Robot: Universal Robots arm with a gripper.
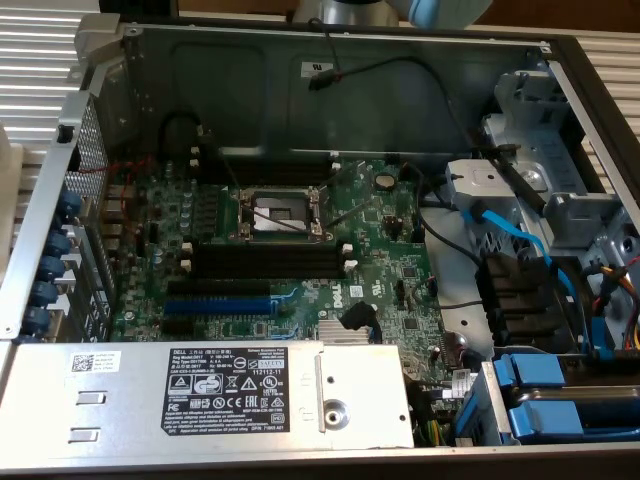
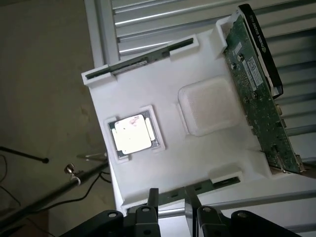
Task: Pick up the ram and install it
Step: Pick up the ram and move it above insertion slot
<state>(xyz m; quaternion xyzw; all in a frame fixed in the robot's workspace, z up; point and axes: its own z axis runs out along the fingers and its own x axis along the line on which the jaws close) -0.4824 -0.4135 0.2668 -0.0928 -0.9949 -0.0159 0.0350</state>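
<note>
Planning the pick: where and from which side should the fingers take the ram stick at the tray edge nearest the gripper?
Mid-length on the ram, fingers on its two flat faces, coming straight down at the white tray. It stands on edge in a slot with raised blocks near its ends, so likely only the middle upper edge is free.

I log: ribbed aluminium tabletop [image 2: 163,15], light glinting on its slats. Past its edge, dull brown floor [image 2: 39,74] crossed by a thin dark rod [image 2: 24,154].
</note>
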